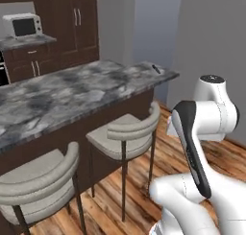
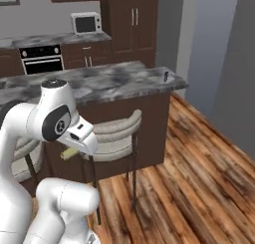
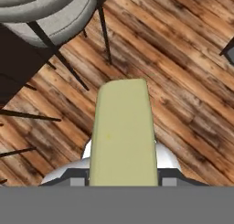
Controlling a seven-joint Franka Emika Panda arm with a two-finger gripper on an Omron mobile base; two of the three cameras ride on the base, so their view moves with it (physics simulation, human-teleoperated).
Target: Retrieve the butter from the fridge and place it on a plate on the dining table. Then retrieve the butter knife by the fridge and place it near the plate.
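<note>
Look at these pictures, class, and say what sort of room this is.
Most likely a home kitchen: a microwave on the back counter, a built-in oven, and a marbled dining table with stools on a wooden floor.

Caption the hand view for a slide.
Butter held in the jaws, carried over the wooden floor beside a grey stool.

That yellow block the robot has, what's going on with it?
The white robot arm is carrying a stick of butter in its gripper, held low over the wooden floor beside the stools. It is next to the dining table with the dark marbled top, but the butter has not been set down yet. A small dark butter knife lies at the far corner of that table. No plate can be made out on the visible part of the table.
</note>
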